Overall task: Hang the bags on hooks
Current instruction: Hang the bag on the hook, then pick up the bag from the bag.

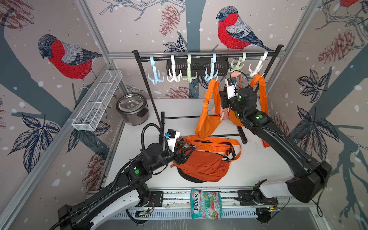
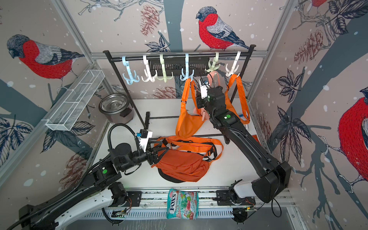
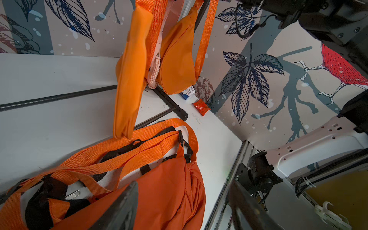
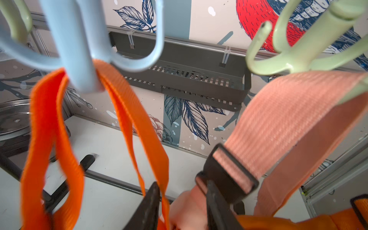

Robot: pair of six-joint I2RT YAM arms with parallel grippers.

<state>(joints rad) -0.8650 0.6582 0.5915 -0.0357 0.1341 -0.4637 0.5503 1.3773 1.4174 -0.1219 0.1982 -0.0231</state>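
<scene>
A dark orange bag (image 1: 203, 165) (image 2: 179, 165) lies flat on the white table, its straps loose beside it. My left gripper (image 3: 184, 185) hovers open well above this bag (image 3: 159, 189), jaws wide apart with nothing pinched. Another orange bag (image 1: 207, 123) hangs by its strap (image 4: 127, 111) from a light blue hook (image 4: 79, 59) on the black rail (image 1: 199, 56). My right gripper (image 4: 182, 184) is open just below that hook, and the strap runs past one finger without being clamped. A pink bag's strap (image 4: 278, 123) hangs from the green hook (image 4: 294, 59) beside it.
A third orange bag's strap (image 1: 262, 93) hangs from the white hook (image 1: 257, 67) at the rail's right end. Three hooks (image 1: 173, 74) to the left are bare. A metal pot (image 1: 132, 111), a wire basket (image 1: 97, 101) and a candy packet (image 1: 206, 204) sit around the edges.
</scene>
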